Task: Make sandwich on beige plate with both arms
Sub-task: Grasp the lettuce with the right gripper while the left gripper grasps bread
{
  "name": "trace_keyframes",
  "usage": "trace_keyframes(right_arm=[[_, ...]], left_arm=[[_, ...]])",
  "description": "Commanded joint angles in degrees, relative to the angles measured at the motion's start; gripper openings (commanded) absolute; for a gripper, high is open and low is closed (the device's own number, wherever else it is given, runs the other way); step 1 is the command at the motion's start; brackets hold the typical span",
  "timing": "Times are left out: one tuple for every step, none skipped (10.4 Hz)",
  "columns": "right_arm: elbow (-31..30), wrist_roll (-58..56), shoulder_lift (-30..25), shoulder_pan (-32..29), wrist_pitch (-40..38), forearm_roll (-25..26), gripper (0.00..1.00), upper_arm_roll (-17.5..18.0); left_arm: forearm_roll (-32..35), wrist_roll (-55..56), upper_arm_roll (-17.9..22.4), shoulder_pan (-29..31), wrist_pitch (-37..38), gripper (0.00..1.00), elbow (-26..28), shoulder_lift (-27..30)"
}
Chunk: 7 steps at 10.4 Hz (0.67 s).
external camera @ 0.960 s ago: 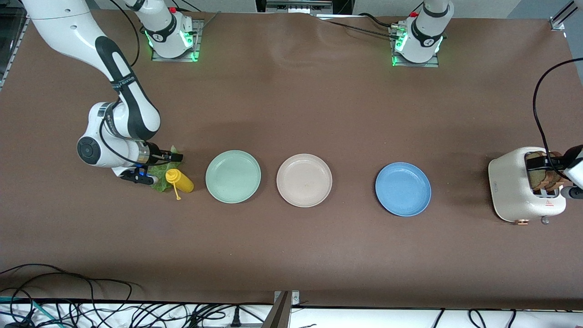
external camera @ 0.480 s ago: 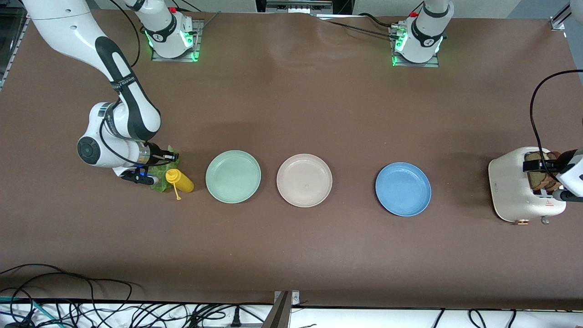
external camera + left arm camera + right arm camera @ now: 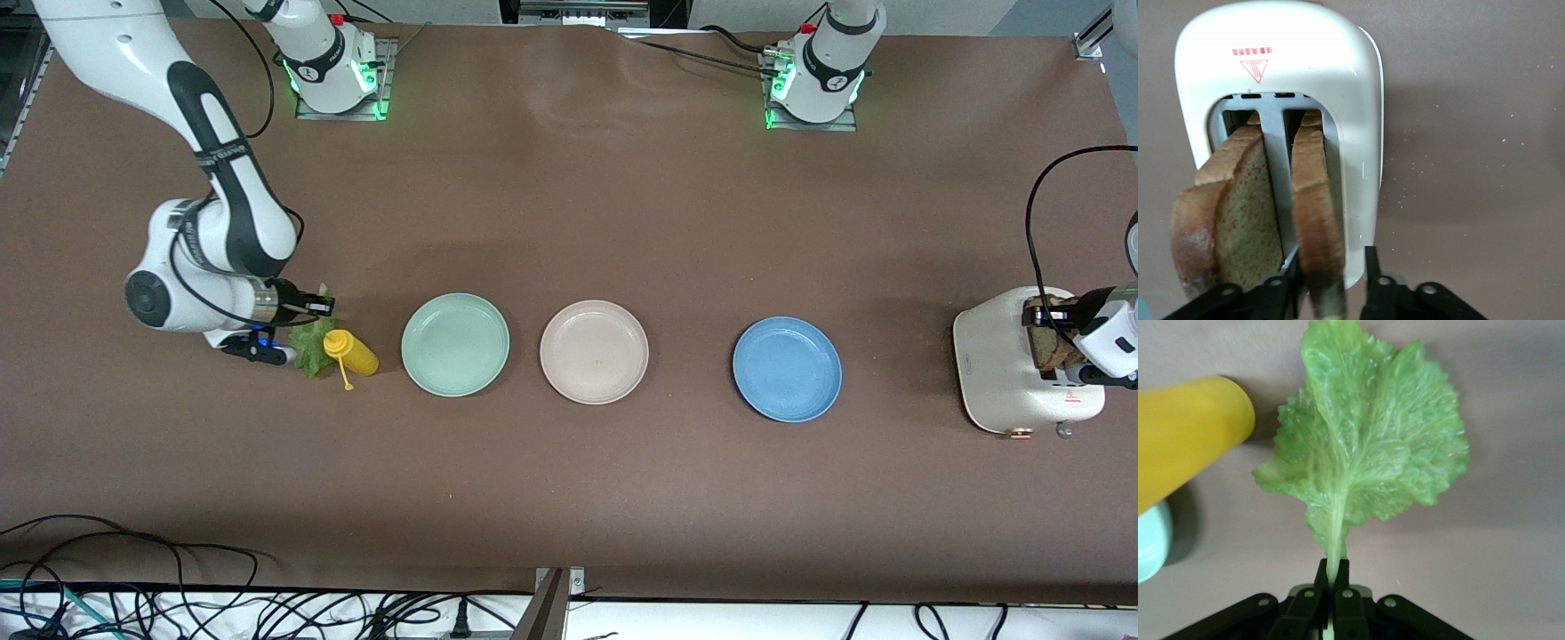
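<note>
The beige plate [image 3: 594,351] lies empty mid-table. My right gripper [image 3: 322,306] is shut on the stem of the green lettuce leaf [image 3: 308,348], right beside a yellow bottle; the right wrist view shows the fingers [image 3: 1336,570] pinching the stem and the leaf [image 3: 1371,447] spread out. My left gripper [image 3: 1062,331] is over the white toaster [image 3: 996,364]. In the left wrist view it [image 3: 1331,267] is open, its fingers on either side of one bread slice [image 3: 1317,193] that stands in a slot. A second slice [image 3: 1238,200] stands in the other slot.
A mint-green plate [image 3: 455,344] lies between the beige plate and the yellow squeeze bottle [image 3: 352,353]. A blue plate [image 3: 787,369] lies between the beige plate and the toaster. Cables run along the table's front edge.
My right gripper has closed on the lettuce. My left gripper has come down over the toaster, around one slice.
</note>
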State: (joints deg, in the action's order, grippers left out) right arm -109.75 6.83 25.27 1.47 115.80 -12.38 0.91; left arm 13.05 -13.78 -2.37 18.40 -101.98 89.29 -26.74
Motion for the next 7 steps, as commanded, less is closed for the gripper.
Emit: trace_keyframes(right_arm=[[5.31, -4.36, -4.42, -0.33, -10.81, -0.98, 0.00, -4.05], [8.64, -4.72, -4.96, -0.33, -15.38, -0.55, 0.00, -5.46], [11.98, -4.90, -4.96, -0.33, -19.17, -0.28, 0.00, -6.52], [14.45, -5.42, -4.96, -0.33, -21.55, -0.19, 0.00, -7.05], [15.78, -5.25, -5.05, -0.25, -22.97, -0.10, 0.00, -7.14], [16.75, -4.47, -5.23, -0.16, -24.55, -0.19, 0.00, -6.97], [17.20, -4.37, -5.84, 0.10, -25.61, -0.10, 0.00, -6.71]], left_arm=[[3.20, -0.37, -0.62, 0.50, 0.99, 0.00, 0.72, 2.65], [3.30, -0.29, -0.53, 0.76, 1.69, 0.00, 0.37, 3.79], [3.56, -0.55, -0.53, 0.76, 2.22, 0.00, 0.10, 4.93], [3.56, -1.68, -0.70, 0.94, 3.97, 0.00, -1.03, 5.90], [3.56, -2.04, -0.97, 0.94, 5.55, 0.00, -2.52, 6.87], [3.04, -3.35, -1.84, 0.42, 8.44, 0.00, -4.10, 7.57], [2.69, -3.45, -4.29, -0.55, 13.25, 0.00, -7.16, 7.76]])
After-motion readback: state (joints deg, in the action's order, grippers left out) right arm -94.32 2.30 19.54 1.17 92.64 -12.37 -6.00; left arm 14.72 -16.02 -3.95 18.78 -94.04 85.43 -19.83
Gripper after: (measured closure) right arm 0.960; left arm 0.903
